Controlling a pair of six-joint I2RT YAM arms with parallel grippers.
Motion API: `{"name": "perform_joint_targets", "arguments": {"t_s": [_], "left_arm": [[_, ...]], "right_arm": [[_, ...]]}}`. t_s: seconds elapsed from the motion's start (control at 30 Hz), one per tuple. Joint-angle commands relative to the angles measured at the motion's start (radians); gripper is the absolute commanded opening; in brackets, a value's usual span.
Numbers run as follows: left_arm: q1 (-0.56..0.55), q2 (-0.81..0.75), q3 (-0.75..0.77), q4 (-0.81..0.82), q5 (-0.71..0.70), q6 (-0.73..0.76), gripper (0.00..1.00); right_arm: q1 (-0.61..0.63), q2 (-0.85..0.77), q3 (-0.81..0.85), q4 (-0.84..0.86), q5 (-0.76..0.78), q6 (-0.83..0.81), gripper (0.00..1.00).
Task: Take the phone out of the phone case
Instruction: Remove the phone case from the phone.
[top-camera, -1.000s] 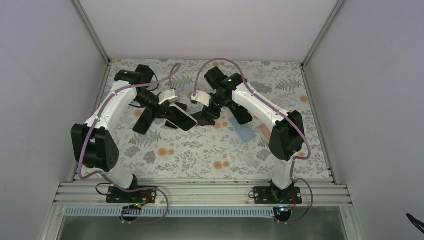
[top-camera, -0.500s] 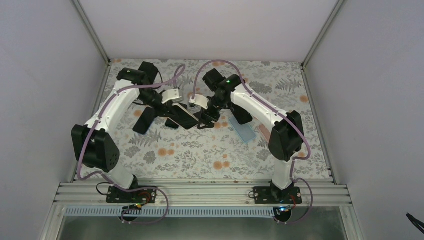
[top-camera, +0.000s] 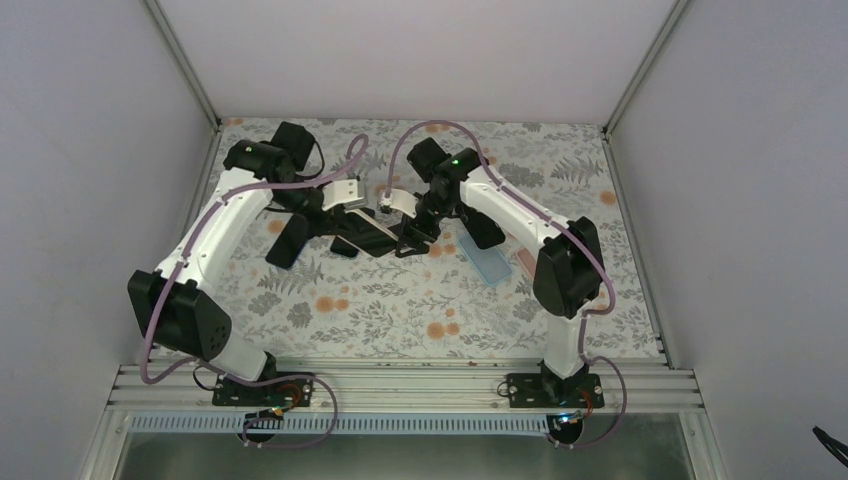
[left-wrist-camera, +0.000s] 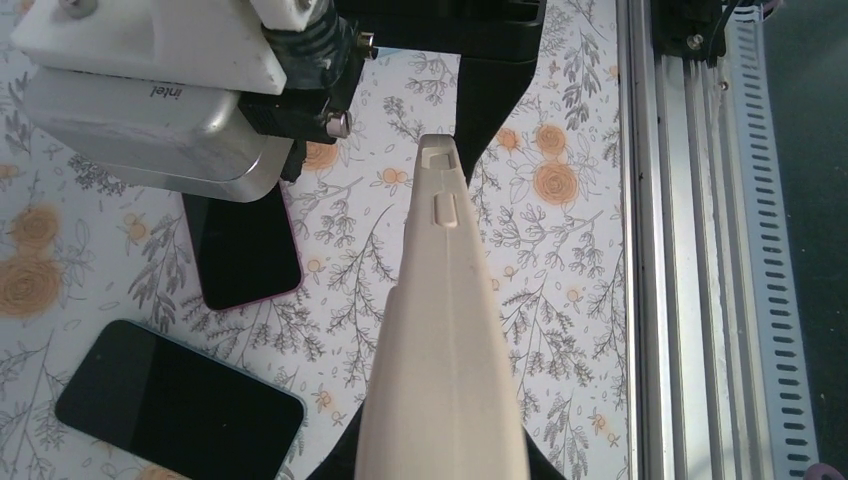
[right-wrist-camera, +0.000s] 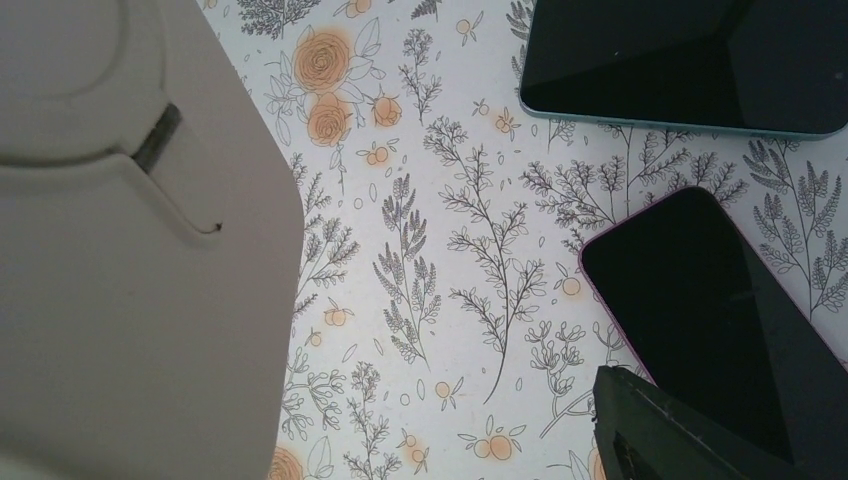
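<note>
Left arm bows out toward 9 o'clock, its tool (top-camera: 338, 218) clamped on the beige phone case (left-wrist-camera: 445, 340), the phone (top-camera: 368, 236) inside it, above the mid-worktop (top-camera: 400, 300). From 3 o'clock the right arm's tool (top-camera: 408, 236) sits just beside it, jaws apart.

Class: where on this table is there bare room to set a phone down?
Free: the near cloth along the rail, and its far right corner. Crowded: the middle, around the cased phone, black phone and blue item.
</note>
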Motion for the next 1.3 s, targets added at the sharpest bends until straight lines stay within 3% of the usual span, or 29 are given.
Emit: {"name": "perform_joint_targets", "arguments": {"t_s": [0.0,1.27], "left_arm": [[-0.013,-0.036,0.010,0.000,0.041,0.009,0.02],[-0.082,-0.080,-0.049,-0.002,0.017,0.022,0.02]], "right_arm": [[-0.020,0.021,0.023,-0.003,-0.031,-0.035,0.79],[-0.093,0.062,0.099,0.005,0.060,-0.095,0.70]]}}
